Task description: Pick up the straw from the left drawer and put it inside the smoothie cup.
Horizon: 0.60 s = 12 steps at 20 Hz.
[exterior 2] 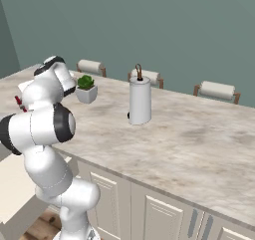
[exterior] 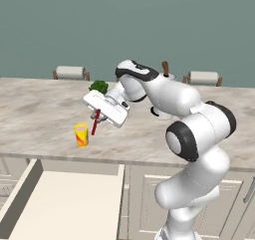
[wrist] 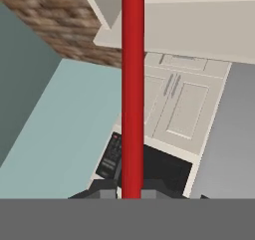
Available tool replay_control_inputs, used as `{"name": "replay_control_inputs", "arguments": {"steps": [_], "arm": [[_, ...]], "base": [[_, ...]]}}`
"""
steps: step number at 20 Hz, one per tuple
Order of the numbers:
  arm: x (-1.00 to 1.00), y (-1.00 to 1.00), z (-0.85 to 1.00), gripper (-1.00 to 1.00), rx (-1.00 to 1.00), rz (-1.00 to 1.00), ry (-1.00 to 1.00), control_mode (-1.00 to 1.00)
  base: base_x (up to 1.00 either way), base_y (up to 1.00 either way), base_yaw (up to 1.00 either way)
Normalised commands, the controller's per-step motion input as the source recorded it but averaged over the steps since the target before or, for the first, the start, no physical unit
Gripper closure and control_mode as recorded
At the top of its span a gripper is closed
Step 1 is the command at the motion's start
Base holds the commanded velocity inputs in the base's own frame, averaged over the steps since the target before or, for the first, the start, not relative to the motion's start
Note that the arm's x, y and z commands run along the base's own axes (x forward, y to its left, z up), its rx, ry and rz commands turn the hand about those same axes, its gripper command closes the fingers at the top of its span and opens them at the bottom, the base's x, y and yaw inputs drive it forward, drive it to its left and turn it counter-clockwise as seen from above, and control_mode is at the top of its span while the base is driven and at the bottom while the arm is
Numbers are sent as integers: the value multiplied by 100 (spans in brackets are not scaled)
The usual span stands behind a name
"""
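Marble countertop [exterior: 45,109] before grey-green wall, smoothie cup [exterior: 81,135] near front edge, left drawer [exterior: 64,204] open below, gripper [exterior: 97,115] to the right of cup, clamped on straw [exterior: 95,122].

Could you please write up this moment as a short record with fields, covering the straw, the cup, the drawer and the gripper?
straw: red straw held in the gripper, hanging down and tilted, its lower tip beside the cup's rim, not inside
gripper: jaws shut on the straw, above the counter
smoothie cup: yellow smoothie cup upright on the counter near its front edge
left drawer: left drawer pulled open below the counter
other: potted plant and paper towel roll on the counter
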Motion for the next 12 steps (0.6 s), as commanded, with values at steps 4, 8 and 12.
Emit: {"name": "replay_control_inputs", "arguments": {"steps": [4, 8, 12], "arm": [[1, 0, 0, 100, 0, 0, 0, -100], [17, 0, 0, 100, 0, 0, 0, -100], [35, 0, 0, 100, 0, 0, 0, -100]], "base": [[0, 0, 0], [0, 0, 0], [0, 0, 0]]}}
